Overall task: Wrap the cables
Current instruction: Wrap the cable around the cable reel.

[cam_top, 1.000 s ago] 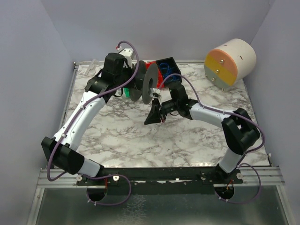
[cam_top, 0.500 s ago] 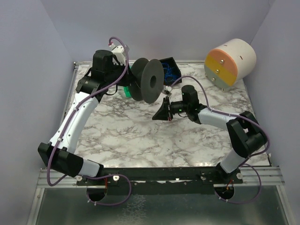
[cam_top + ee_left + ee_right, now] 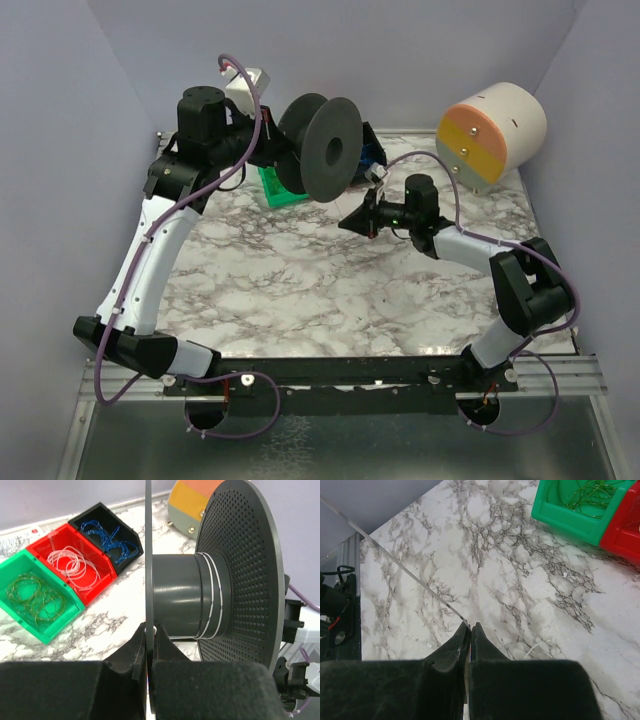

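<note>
My left gripper is shut on the thin rim of one flange of the dark grey spool, holding it in the air above the bins; the wrist view shows the same grip. A few turns of whitish wire lie around the spool's core. My right gripper is shut on a thin whitish wire that runs tautly up and left from its tips. Loose coils lie in bins: green cables, whitish cables, blue cables.
The green bin, red bin and black bin stand in a row at the back of the marble table. A large cream cylinder with an orange and yellow face sits at the back right.
My left arm has lifted the spool higher and turned it more face-on. My right gripper has moved right and toward the back, still shut on the wire.
</note>
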Robot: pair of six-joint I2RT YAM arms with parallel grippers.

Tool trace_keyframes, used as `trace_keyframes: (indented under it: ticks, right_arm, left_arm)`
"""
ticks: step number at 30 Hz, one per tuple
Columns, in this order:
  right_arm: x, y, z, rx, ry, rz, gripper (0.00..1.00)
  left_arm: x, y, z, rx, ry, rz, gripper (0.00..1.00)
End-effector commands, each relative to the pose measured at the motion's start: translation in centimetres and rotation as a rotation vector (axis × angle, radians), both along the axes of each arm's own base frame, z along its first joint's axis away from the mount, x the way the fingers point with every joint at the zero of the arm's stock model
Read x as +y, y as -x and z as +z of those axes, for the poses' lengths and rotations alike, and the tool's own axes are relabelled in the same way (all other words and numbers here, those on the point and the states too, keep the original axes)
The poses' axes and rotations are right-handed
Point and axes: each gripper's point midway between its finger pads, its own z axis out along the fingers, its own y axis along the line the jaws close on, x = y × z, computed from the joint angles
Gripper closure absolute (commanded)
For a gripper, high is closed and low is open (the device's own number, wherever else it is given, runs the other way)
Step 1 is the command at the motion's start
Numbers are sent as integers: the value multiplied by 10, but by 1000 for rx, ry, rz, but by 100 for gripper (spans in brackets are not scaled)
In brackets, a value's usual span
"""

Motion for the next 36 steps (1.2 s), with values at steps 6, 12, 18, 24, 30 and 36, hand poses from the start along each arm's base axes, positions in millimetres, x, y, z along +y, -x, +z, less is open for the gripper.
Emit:
trace_keyframes:
  ticks: [6,12,18,24,30,36]
  right_arm:
    - [0,-11,11,-97,23,-7,100]
    - [12,-3,40,-249,-18,159,85]
    - [19,18,41,-280,-74,322,60]
    - [18,37,39,-306,-118,406,48]
    - [18,49,41,-376,-167,433,30]
    - [31,28,41,-367,-169,343,30]
  left_arm:
    - [-2,-5,57,-123,88,11,100]
    - [-3,-6,49,-126,68,2,100]
    - [-4,-5,51,-143,57,-2,100]
    - [-10,-3,51,-137,64,-28,100]
    - [-16,-2,47,-116,76,-57,100]
    - [-23,1,45,-95,103,-100,100]
